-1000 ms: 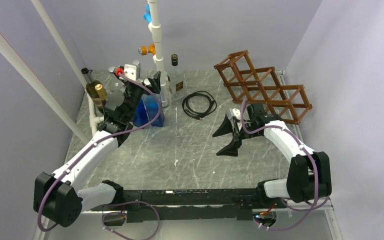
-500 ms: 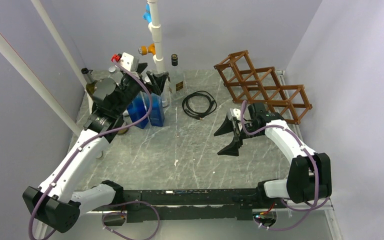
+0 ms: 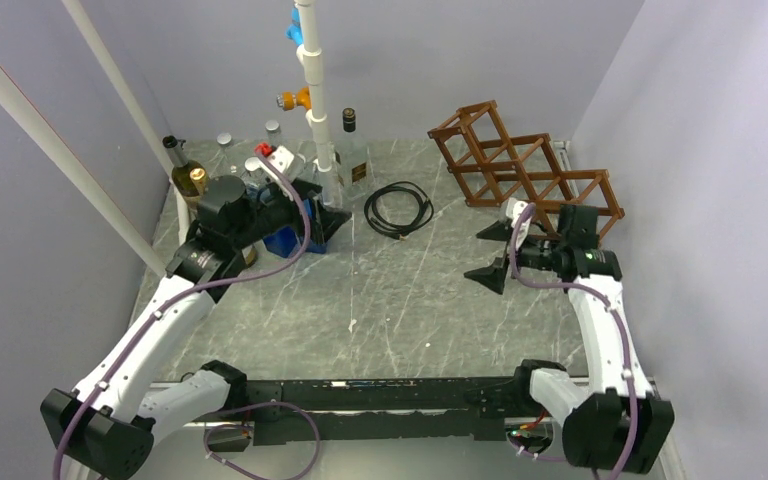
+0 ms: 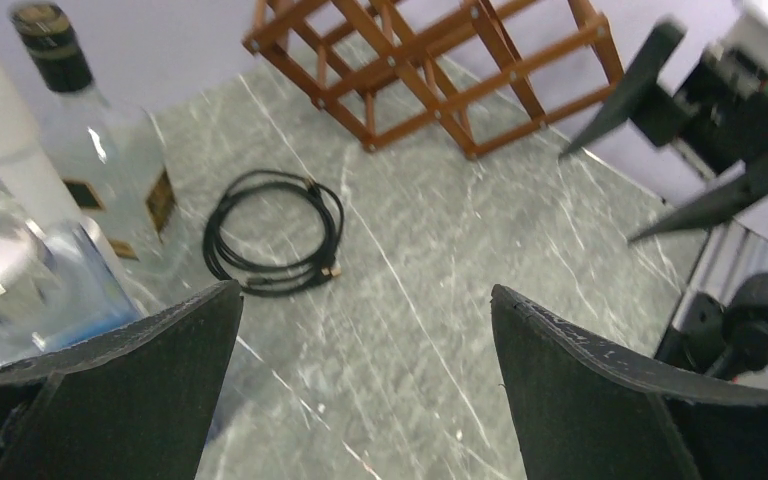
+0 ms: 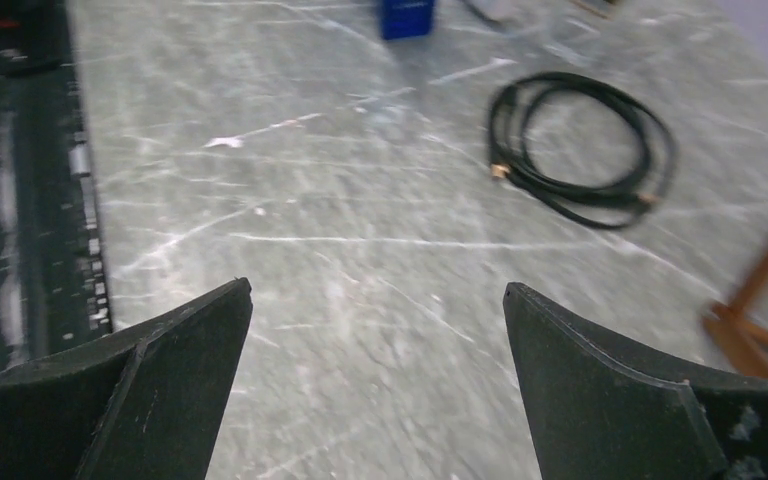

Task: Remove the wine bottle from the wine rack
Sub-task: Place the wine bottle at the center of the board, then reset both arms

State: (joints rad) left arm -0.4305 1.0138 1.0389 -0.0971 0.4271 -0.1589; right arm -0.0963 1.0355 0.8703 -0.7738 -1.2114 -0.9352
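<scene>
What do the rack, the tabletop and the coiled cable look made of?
Rack: likely wood, reddish-brown stained, matte, square slats.
Tabletop: grey stone look with white veins, possibly laminate; slight sheen.
Cable: black rubbery or plastic jacket, brass-coloured plug tip.

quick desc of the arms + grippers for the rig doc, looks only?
Both match. The left arm and right arm have white links with black joint housings. A purple cable runs along each, and a white block sits at each wrist. The left gripper and right gripper have matte black wedge-shaped fingers tapering to points. No legible markings.
</scene>
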